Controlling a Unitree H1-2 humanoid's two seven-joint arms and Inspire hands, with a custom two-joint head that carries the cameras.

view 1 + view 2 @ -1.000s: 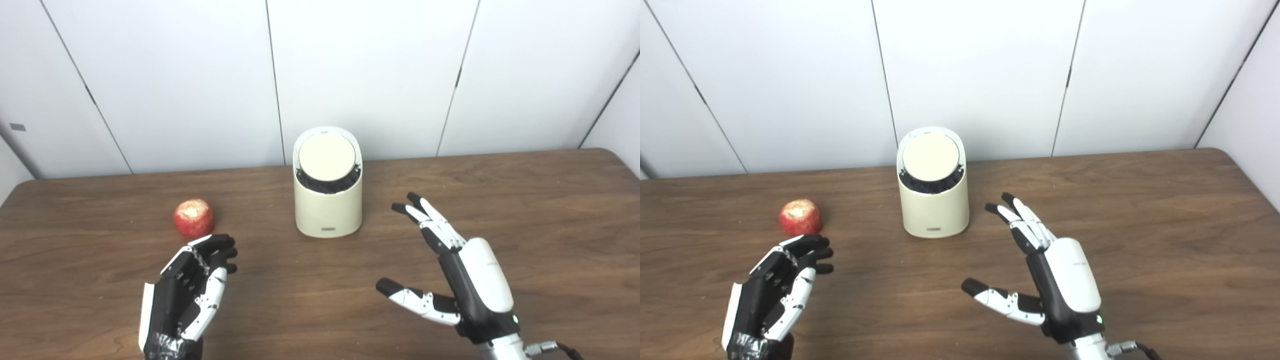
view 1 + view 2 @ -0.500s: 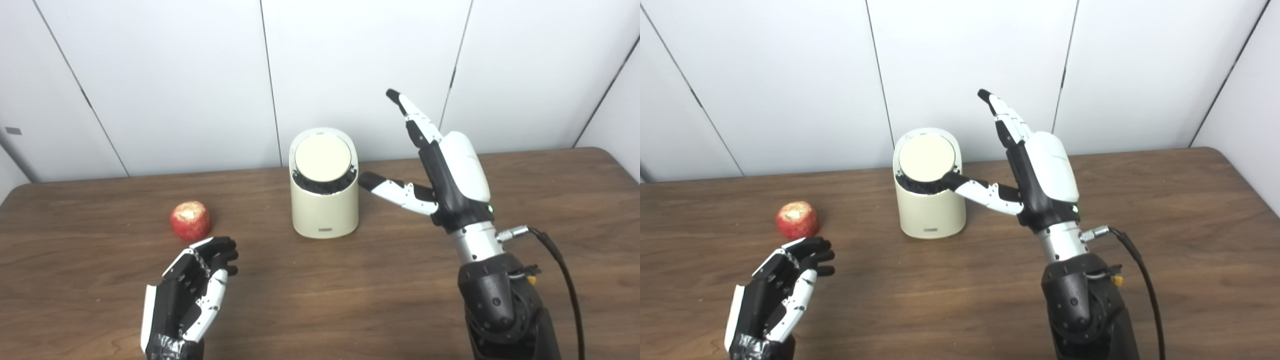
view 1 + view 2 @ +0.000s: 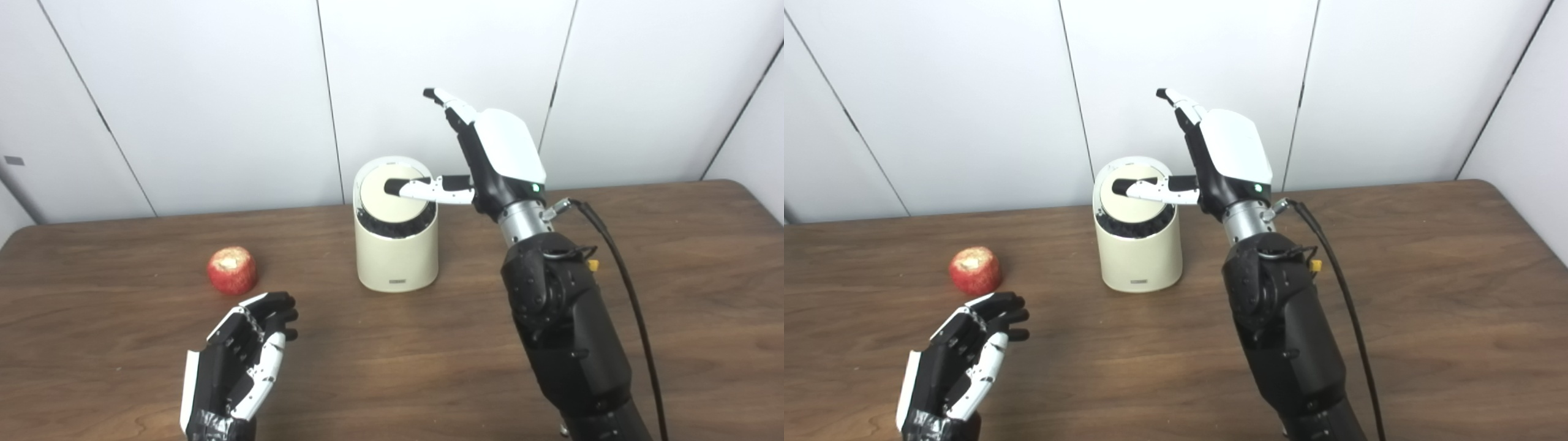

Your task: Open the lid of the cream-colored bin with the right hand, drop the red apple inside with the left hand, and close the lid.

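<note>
No readable text, number or brand anywhere. Small dark label strip low on front of cream-colored cylindrical plastic bin [image 3: 397, 245]: too small and blurred to read. Tiny mark at top rear rim of same bin: also illegible. Small grey rectangular tag on white wall panel [image 3: 13, 160] at far left: no legible characters. Green dot lit near wrist of white-and-black right hand [image 3: 490, 156]: plain light, no sign.
</note>
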